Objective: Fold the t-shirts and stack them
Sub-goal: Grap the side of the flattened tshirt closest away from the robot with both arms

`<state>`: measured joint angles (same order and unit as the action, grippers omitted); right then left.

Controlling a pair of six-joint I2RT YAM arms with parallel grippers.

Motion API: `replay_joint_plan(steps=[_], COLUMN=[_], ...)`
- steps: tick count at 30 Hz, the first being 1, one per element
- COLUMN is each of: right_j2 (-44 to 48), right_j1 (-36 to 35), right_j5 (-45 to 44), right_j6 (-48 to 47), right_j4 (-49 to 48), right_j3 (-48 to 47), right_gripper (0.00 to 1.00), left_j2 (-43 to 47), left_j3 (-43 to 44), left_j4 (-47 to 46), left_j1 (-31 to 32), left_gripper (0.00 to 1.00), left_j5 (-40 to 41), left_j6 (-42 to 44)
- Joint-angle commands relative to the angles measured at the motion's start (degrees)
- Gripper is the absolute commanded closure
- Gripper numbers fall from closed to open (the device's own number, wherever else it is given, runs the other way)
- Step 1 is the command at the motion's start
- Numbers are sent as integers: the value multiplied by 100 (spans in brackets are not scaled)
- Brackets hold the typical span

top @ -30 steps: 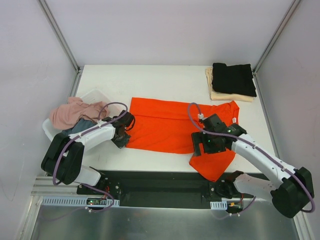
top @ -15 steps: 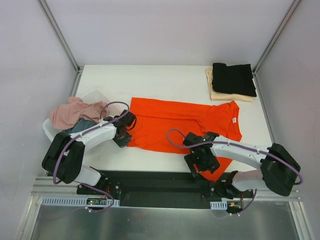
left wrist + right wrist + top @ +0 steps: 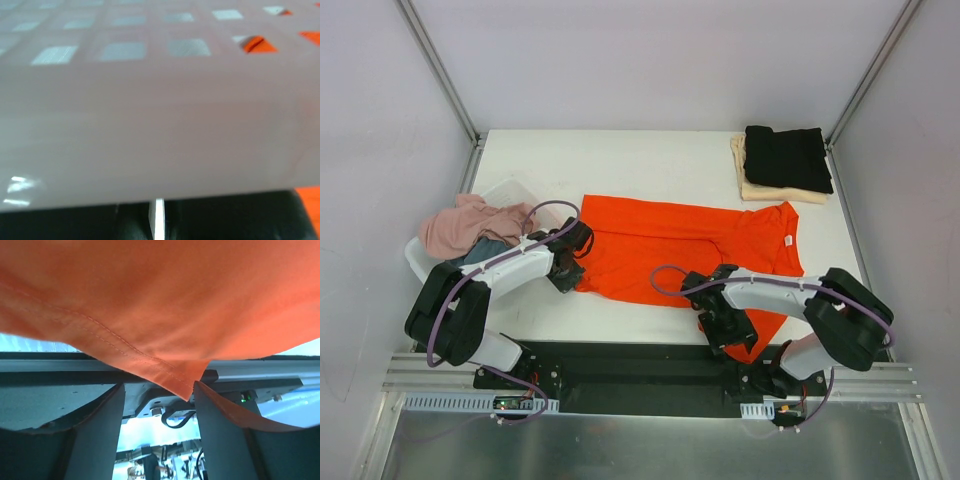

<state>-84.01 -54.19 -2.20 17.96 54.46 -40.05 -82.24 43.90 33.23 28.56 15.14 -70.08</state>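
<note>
Pink shirt (image 3: pixel 465 225) and a grey-blue shirt (image 3: pixel 482 252) lie bunched in the white tub (image 3: pixel 415 262), well to the left of the orange-red shirt (image 3: pixel 650 250); I judge both unfolded. My left gripper (image 3: pixel 570 265) sits at that shirt's left edge. Its wrist camera shows only a pale blur, but its jaws are shut.

The orange-red shirt lies spread mid-counter, mostly flat, its right part rumpled and draped toward the near edge: not yet folded. My right gripper (image 3: pixel 725 328) is at its near right corner, jaws apart, a hemmed corner hanging between the fingers (image 3: pixel 95 435) but not pinched.

Beyond the shirt's far right corner, the black shirt (image 3: pixel 785 158) rests folded on the cream shirt (image 3: pixel 748 186). By my count, two are done and three are left.

The counter (image 3: pixel 620 160) is plain white. Pale walls and metal corner posts enclose it.
</note>
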Motion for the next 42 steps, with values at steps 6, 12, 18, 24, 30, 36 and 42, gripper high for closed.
replay_joint_plan(steps=[6,12,18,24,30,36,42], right_j2=[-414,-617,-670,-503,59,245,-28], right_j1=[23,32,23,23,23,67,356], right_j5=[-475,-554,-457,-115,-570,-2082,-2961], right_j6=[367,454,314,103,138,384,376], right_j4=[451,566,566,356,425,1409,1902], right_j3=[-284,-389,-424,-459,-898,-1461,-1927], right_gripper=[59,67,89,99,99,99,99], left_j2=[120,208,348,419,542,595,533], left_j3=[92,75,31,22,-4,101,338], left_j4=[43,43,43,43,43,34,43], left_j1=[62,62,62,62,62,62,62], left_gripper=[100,100,100,100,100,100,100], left_j5=[7,33,112,156,174,183,235], left_j6=[-5,4,21,56,83,267,452])
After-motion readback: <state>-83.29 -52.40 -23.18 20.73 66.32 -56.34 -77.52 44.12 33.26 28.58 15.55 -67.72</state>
